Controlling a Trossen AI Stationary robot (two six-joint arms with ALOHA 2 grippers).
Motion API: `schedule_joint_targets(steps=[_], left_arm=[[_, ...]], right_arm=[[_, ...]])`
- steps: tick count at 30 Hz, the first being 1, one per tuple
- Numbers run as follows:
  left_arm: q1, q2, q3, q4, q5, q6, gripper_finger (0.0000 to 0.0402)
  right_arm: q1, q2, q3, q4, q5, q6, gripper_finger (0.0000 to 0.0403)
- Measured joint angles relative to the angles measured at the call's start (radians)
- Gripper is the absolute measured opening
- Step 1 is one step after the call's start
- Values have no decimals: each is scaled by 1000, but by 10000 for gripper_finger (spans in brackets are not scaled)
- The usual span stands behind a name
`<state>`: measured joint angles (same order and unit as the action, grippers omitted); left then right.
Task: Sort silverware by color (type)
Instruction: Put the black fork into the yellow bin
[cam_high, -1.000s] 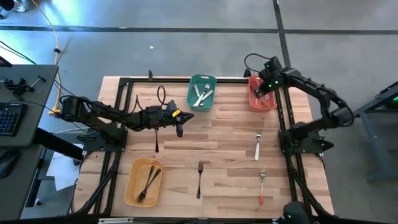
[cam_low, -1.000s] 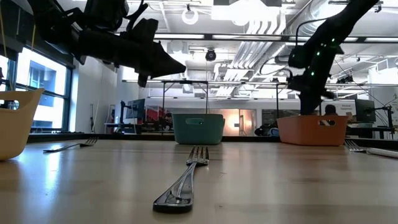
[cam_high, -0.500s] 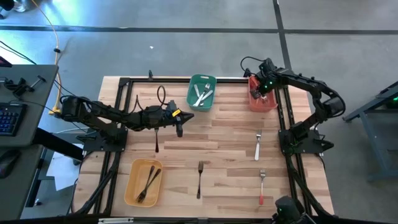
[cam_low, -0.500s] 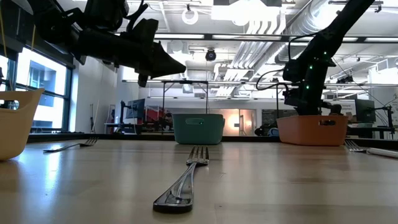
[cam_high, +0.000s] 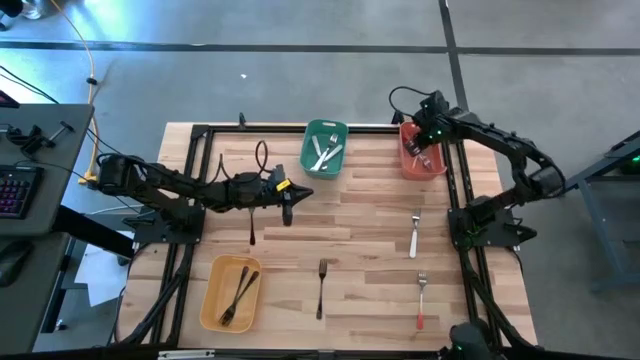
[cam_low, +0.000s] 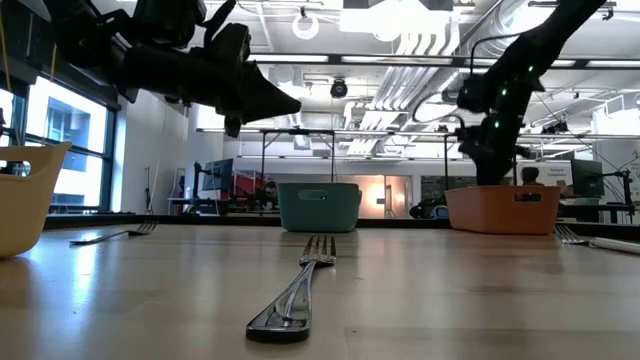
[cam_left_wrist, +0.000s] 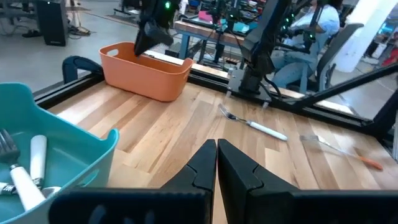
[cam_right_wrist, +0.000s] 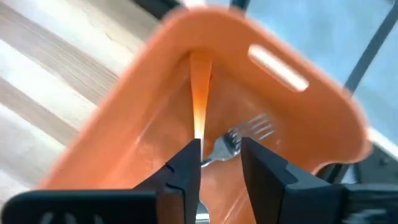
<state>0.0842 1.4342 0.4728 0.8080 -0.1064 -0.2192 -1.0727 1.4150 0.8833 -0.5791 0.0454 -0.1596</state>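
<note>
Since half a second ago the right gripper (cam_high: 424, 150) has stayed over the red bin (cam_high: 411, 166), and the arm's elbow has shifted outward; the left arm has barely budged.

Going left to right in the high view: yellow bin (cam_high: 213, 305) at the near left holds two black forks (cam_high: 238, 294). A third black fork (cam_high: 252, 224) lies on the wood just below the left gripper (cam_high: 289, 208), which hovers mid-table with its jaws closed together and nothing between them (the left wrist view shows the two fingers (cam_left_wrist: 200, 169) pressed tip to tip). A fourth black fork (cam_high: 321, 287) lies loose near the middle front, the same one that fills the foreground of the low view (cam_low: 296, 288).

Green bin (cam_high: 310, 161) at the back centre has white-handled forks (cam_high: 325, 153) in it, looks like two or three, can't count them for sure.

Then the red bin at the back right. In the right wrist view the jaws are parted a little, and a metal fork (cam_right_wrist: 239, 138) sits between the fingers (cam_right_wrist: 180, 171) down inside the bin (cam_right_wrist: 124, 137). Can't tell whether it's still pinched or already lying loose.

Out on the table to the right: one white-handled fork (cam_high: 414, 236), and nearer the front edge one red-handled fork (cam_high: 421, 299), well apart from each other.
</note>
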Motion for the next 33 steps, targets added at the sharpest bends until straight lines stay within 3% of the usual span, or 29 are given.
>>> schedule_joint_targets(steps=[3,6,9,11,15,19,24,29,33], left_arm=[[-24,-5,0,-11,8,38,7],[-45,-54,23,-134,11,40,7],[-65,-132,83,-405,-42,-14,7],[-79,-171,140,-610,-85,-80,7],[-101,-212,256,-1024,-119,-231,8],[-125,-207,352,-1322,-143,-388,19],[-140,-172,384,-1517,-139,-588,45],[-125,-113,384,-1693,-136,-823,75],[-117,-52,377,-1727,-114,-880,99]], right_arm=[[15,-87,0,5,-33,-6,75],[48,-192,0,37,-57,2,39],[101,-300,-11,120,-63,23,7],[141,-373,-54,216,-112,22,8],[216,-502,-232,514,-297,21,10],[280,-576,-440,862,-472,26,2],[343,-592,-601,1109,-526,91,9],[377,-592,-612,1114,-526,43,9],[388,-592,-586,1121,-525,67,9]])
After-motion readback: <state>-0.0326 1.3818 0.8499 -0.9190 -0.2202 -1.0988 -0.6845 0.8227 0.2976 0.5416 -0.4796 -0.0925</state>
